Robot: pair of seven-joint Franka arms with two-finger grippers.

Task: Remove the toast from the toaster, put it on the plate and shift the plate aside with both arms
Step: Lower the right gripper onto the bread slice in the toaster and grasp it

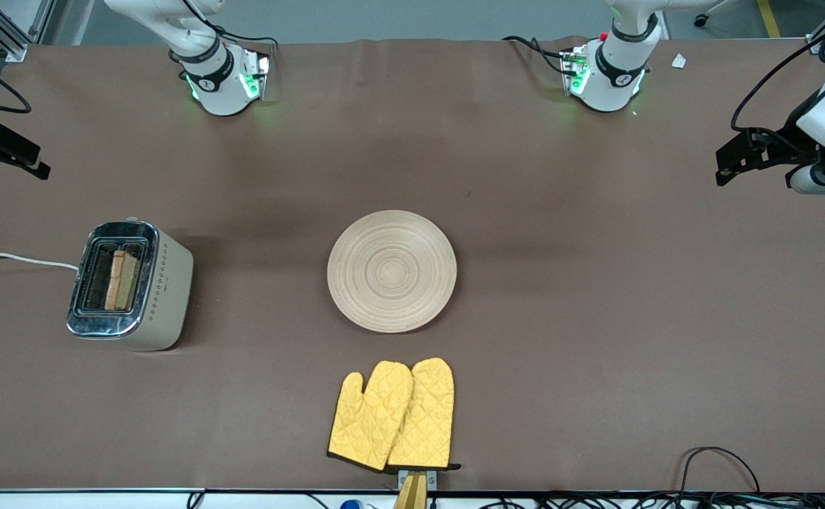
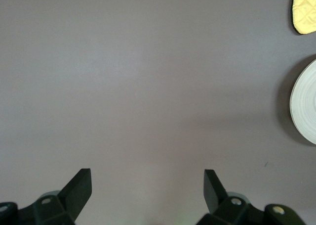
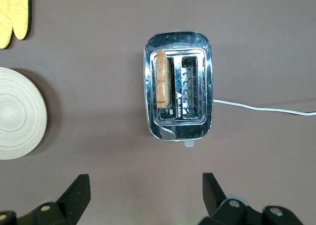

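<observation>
Brown cloth, front view: a brown table (image 1: 596, 318) carried everything; nothing of the task was done yet.
Toaster, front view: the toaster (image 1: 129, 286) stood toward the right arm's end of the table, its white cord (image 1: 16, 259) trailing off the edge, probably so the right arm could reach it.
Toast, front view: the toast (image 1: 121, 280) stood on edge in one slot, its top edge showing above the chrome.
Plate, front view: the plate (image 1: 391, 271) lay bare at mid-table, well apart from the toaster and between the two arms, a likely spot for both to reach.
Mitts, front view: a pair of yellow oven mitts (image 1: 392, 415) lay nearer the camera than the plate, not touching it.
Grippers, front view: the left gripper (image 1: 734, 157) hung over the left arm's end of the table; the right gripper (image 1: 13, 152) hung over the right arm's end, farther from the camera than the toaster.
Left wrist view: the left gripper (image 2: 147, 185) had its fingers spread wide over bare cloth and held nothing; the plate's rim (image 2: 302, 102) and a mitt tip (image 2: 305, 10) showed at the edge. This arm waited.
Right wrist view: the right gripper (image 3: 146, 188) was spread wide and empty, looking straight down on the toaster (image 3: 177, 84), with the toast (image 3: 163, 79) upright in its slot, seemingly lined up for a first reach.
</observation>
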